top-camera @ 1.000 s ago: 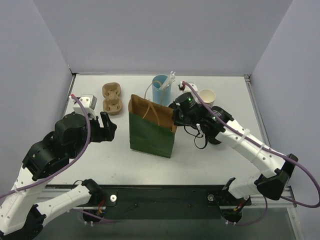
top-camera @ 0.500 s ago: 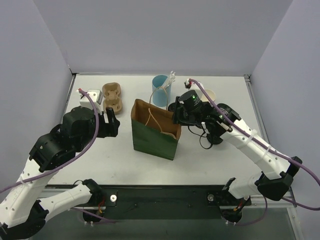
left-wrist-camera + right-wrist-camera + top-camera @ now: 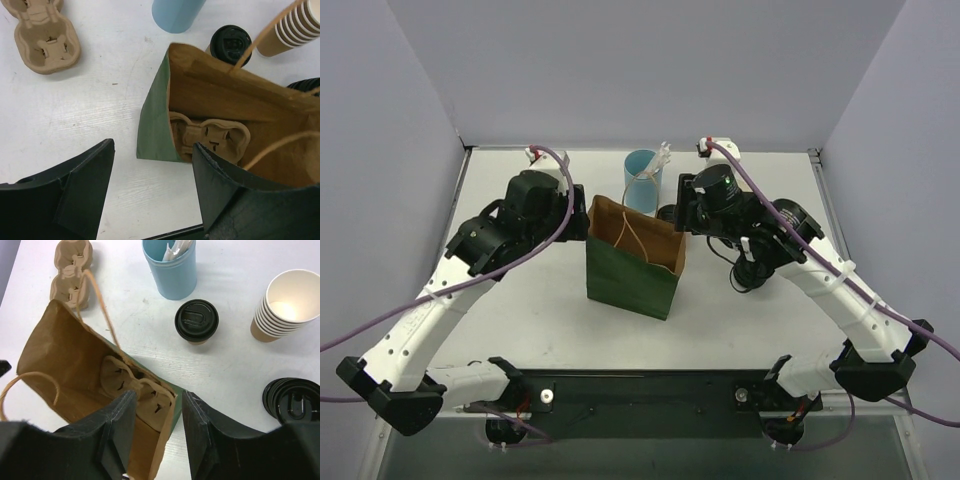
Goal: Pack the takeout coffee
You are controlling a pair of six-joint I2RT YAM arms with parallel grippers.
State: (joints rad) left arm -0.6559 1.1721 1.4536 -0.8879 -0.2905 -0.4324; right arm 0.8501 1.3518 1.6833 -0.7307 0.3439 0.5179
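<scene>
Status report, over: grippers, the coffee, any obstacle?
Left gripper open, empty; right gripper open, empty. Takeout coffee upright on table, outside green bag, lid on. Cup carrier inside bag; nothing blocks coffee.

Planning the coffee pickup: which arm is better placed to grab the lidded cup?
Likely right. The takeout coffee stands ahead of the open right pincer, unobstructed; the green bag sits between it and the left pincer.

left arm [image 3: 435, 295] and right arm [image 3: 835, 290] stretched forward, angled inward. left pincer [image 3: 150, 192] spread wide, right pincer [image 3: 156, 434] partly open, both empty.
</scene>
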